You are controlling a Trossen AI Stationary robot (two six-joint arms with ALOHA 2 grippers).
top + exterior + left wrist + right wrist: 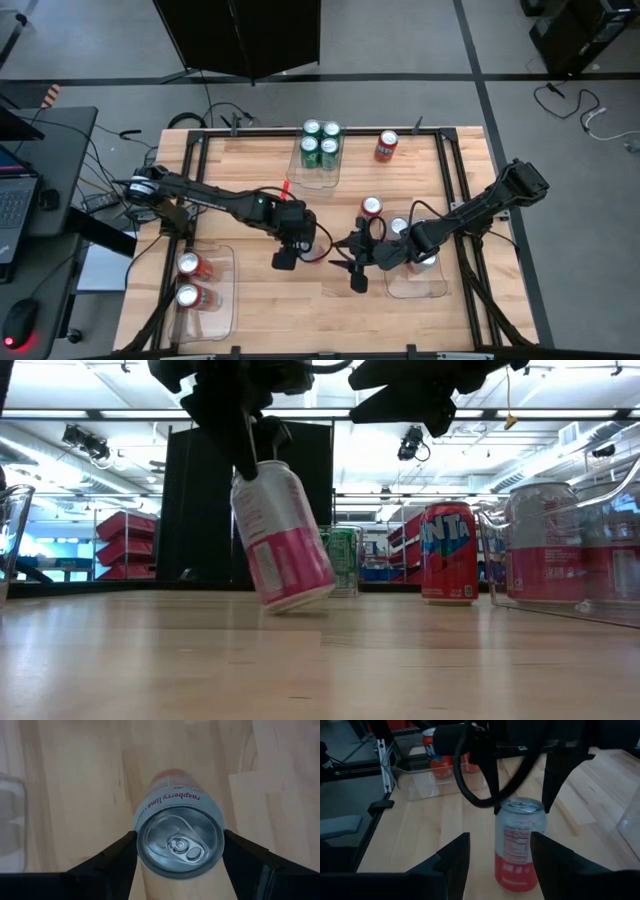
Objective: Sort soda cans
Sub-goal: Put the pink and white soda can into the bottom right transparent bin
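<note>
A silver-white soda can with a pink lower half (280, 535) hangs tilted at the table's middle, with my left gripper (288, 250) shut on it from above. In the left wrist view its silver top (180, 842) sits between my two fingers. My right gripper (347, 262) stands open just right of it. Its fingers point toward the can (517, 845) and are apart from it. Two red cans (371, 208) (386, 146) stand upright on the bare wood on their bases. My left gripper pinches the can just below its top rim (142, 822), one finger (117, 850) on each side. The fingers come from above, slanting down. The can hangs tilted below them, bottom edge (300, 600) at the table; whether it touches I cannot tell.
A clear tray with several green cans (320, 145) stands at the far edge. Another tray (222, 300) with two red cans is at the near left. A third tray (420, 285), with silver-white cans, lies at the right under my right arm. Bare wood lies along the near edge.
</note>
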